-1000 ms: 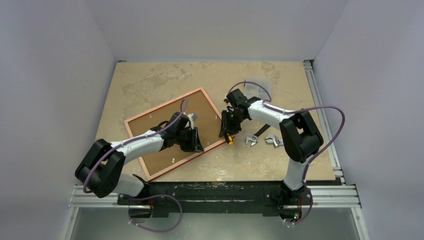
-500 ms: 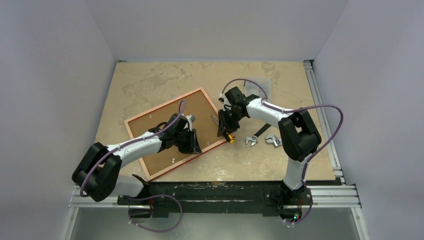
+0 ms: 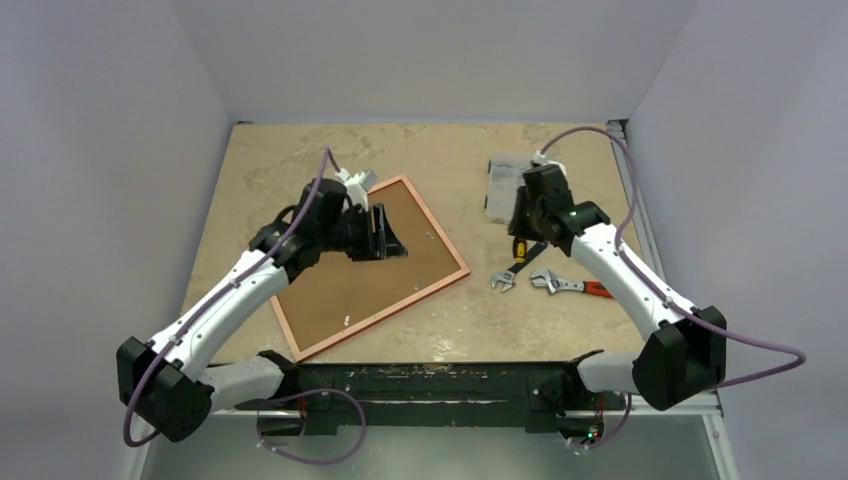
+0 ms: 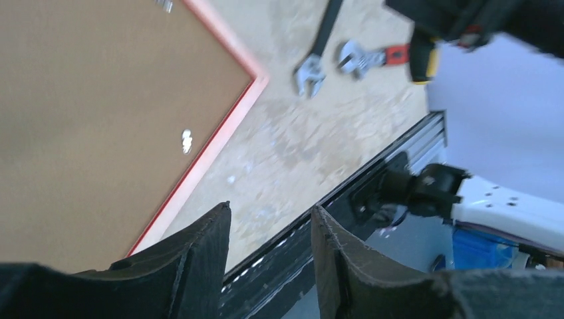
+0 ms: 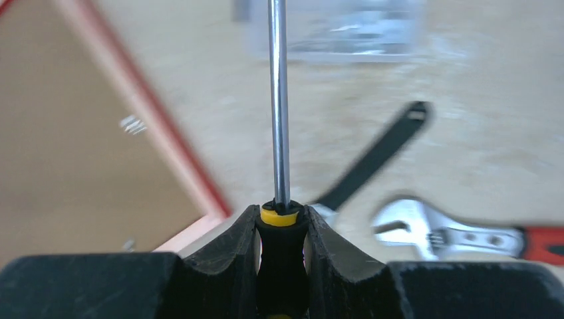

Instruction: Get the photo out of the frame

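Note:
The frame (image 3: 437, 228) lies face down on the table, its thin red rim around a brown board back (image 3: 340, 290). The photo's printed side is hidden. My left gripper (image 3: 388, 235) hovers above the frame's far part. In the left wrist view it (image 4: 269, 209) stands open with nothing between its fingers, and the frame's red corner (image 4: 256, 80) lies below. My right gripper (image 3: 525, 225) is right of the frame, apart from it. It (image 5: 281, 216) is shut on the black-and-yellow handle of a screwdriver (image 5: 279, 100), whose shaft points away.
Two wrenches lie right of the frame: a black-handled one (image 3: 503, 280) and a red-handled adjustable one (image 3: 565, 285). A clear plastic box (image 3: 503, 185) sits at the back right. Small metal clips (image 3: 345, 321) dot the board. The black rail (image 4: 346, 186) runs along the near edge.
My left gripper has lifted off the frame's near part, moved toward its far edge and opened. My right arm has swung right, away from the frame, still holding the screwdriver.

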Action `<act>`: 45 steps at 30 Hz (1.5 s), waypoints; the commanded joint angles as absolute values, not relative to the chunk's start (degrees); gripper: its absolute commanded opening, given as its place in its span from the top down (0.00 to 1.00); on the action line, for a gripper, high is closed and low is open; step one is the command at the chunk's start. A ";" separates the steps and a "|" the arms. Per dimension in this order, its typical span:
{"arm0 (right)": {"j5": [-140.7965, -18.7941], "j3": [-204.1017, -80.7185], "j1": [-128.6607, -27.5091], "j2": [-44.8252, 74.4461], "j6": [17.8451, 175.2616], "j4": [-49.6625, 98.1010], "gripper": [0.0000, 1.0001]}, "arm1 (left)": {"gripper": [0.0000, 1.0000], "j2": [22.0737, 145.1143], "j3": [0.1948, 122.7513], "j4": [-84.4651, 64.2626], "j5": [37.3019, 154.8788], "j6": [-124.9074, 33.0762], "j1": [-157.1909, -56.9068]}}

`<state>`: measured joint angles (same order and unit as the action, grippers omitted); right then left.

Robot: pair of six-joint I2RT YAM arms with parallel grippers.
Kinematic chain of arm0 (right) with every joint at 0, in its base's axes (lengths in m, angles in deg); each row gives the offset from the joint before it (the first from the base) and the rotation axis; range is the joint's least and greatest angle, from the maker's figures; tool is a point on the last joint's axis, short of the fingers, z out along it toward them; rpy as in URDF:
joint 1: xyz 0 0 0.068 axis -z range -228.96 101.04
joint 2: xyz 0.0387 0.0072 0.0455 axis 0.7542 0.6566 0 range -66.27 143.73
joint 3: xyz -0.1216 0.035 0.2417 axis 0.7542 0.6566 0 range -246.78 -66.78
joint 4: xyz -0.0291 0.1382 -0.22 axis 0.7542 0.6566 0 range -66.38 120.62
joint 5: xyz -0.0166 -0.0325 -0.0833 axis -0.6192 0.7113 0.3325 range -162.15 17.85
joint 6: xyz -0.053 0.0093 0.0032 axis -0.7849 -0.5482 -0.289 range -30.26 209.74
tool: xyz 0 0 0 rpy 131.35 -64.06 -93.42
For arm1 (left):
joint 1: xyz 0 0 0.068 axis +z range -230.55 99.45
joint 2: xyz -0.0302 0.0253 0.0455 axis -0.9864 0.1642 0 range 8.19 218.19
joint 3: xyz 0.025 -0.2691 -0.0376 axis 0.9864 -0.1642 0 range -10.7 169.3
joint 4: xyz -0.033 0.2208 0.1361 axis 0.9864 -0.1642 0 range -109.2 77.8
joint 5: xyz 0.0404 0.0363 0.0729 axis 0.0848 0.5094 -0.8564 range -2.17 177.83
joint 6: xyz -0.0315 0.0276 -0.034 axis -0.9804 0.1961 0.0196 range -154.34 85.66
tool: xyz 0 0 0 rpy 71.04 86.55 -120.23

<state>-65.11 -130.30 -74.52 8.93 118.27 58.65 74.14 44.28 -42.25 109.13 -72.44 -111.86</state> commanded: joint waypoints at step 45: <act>-53.21 -137.60 -49.31 44.60 104.22 55.56 0.59 | 0.55 78.59 62.06 -51.41 99.97 -53.80 -108.89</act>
<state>-46.72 -138.41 -49.19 42.65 103.59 56.11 77.99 62.43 -53.42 99.99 -54.67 -109.17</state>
